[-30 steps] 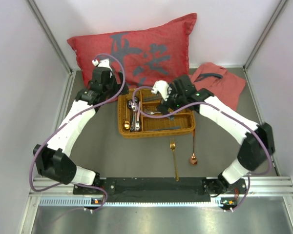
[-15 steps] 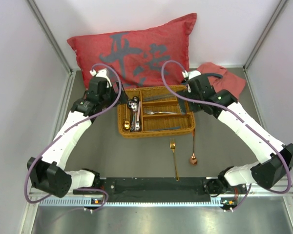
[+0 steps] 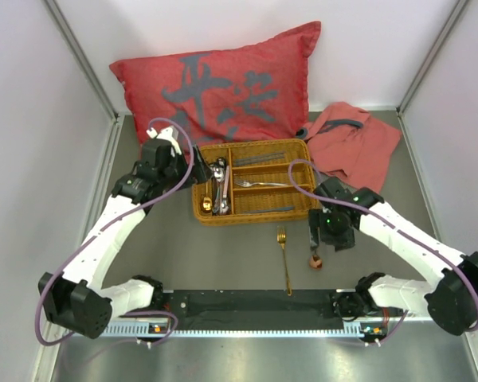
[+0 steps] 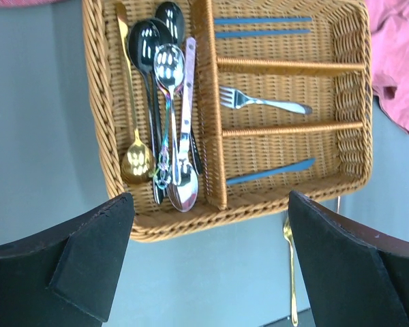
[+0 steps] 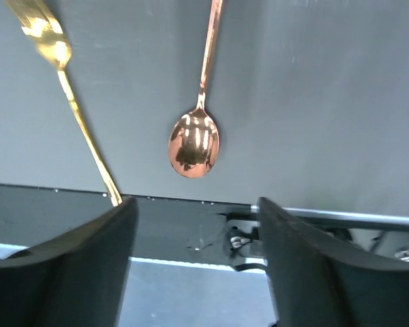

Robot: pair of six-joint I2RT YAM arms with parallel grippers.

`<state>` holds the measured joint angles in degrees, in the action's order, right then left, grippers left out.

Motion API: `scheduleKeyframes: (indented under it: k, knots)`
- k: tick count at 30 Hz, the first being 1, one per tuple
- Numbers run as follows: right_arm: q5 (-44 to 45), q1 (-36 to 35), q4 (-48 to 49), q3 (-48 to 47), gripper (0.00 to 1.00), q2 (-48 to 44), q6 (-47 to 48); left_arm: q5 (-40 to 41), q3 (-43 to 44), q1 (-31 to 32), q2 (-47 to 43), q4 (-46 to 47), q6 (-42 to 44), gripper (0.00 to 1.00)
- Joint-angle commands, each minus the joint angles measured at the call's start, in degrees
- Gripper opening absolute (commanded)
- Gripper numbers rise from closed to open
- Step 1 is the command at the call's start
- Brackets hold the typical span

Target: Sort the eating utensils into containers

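Nearest the arm bases, two eating utensils lie loose on the bench (image 3: pixel 183 255), so sorting looks nearly done but not finished. They are a gold fork (image 3: pixel 284 263) and a copper spoon (image 5: pixel 193 145), side by side and apart. Both run near-to-far: the fork's tines point at the tray, while the spoon's bowl points toward the bases. The right claw (image 5: pixel 194 208) hangs over that bowl, fingers spread, grasping nothing. Beyond, the wicker tray (image 3: pixel 255 216) holds spoons (image 4: pixel 167 102) in its long compartment. A dark blue knife (image 4: pixel 269 172), a silver fork (image 4: pixel 262 102) and blue chopsticks (image 4: pixel 262 26) lie in the shorter ones. The left claw (image 4: pixel 208 204) hovers released at the tray's left edge.
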<state>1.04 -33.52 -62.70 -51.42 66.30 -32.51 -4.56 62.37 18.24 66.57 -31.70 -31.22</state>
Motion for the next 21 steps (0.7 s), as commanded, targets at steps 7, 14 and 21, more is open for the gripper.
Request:
scheduleKeyframes:
  k: [7,14,21]
  knots:
    - [0.4,0.2,12.9,4.2,0.50,7.1,-6.2,-1.2,-4.1,-0.3,-7.2,-0.9,-1.9,0.98]
    - [6.2,0.4,17.1,2.8,0.41,13.0,-8.0,-0.4,-3.8,-0.3,-9.2,-2.7,-1.8,0.98]
    - [6.4,1.3,20.8,3.1,0.32,17.6,-9.0,-0.3,-4.9,-0.3,-9.7,-3.0,-1.9,0.98]
